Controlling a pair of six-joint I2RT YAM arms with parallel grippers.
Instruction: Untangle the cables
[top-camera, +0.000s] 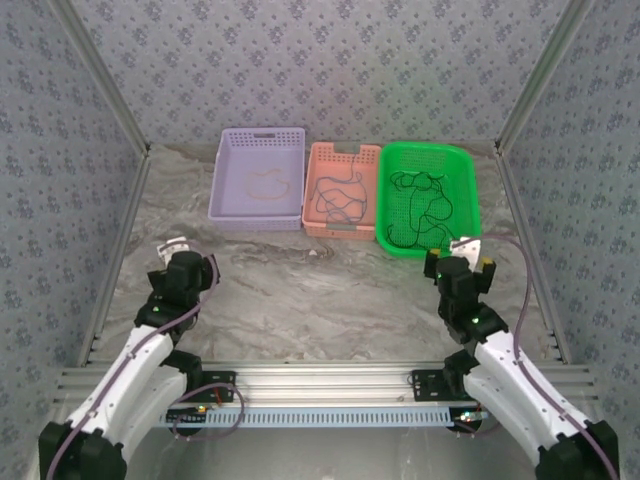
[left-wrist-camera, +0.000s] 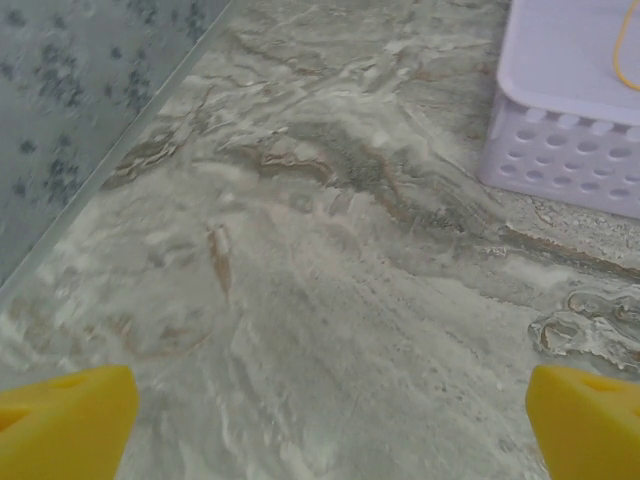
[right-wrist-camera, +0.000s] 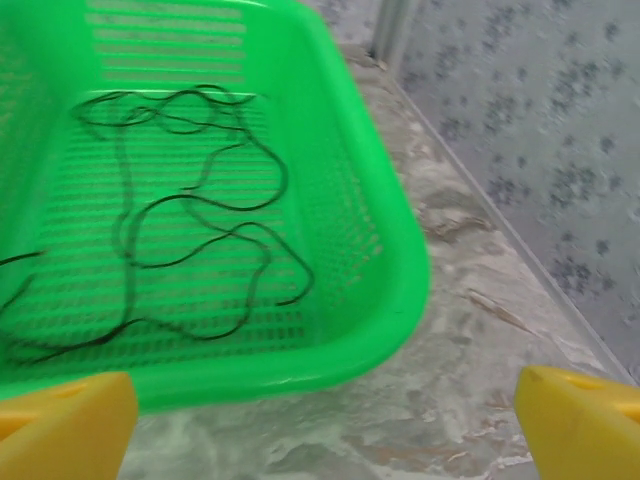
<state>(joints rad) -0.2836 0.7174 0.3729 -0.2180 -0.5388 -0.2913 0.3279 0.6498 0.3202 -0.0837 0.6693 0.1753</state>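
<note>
Lying in baskets (top-camera: 430, 148): cables (top-camera: 420, 183); L tool (top-camera: 172, 246), R tool (top-camera: 468, 246) open.

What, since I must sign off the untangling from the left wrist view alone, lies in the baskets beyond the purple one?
Observer: The green basket, far right in the row, holds a black cable spread in loose loops.
Operator: And between green and purple?
Observer: An orange basket holds a dark cable, also in loose squiggles.
Operator: Is the right arm carrying anything?
Observer: No. The right end effector is open and empty, hovering above the table just short of the green basket's near corner.
</note>
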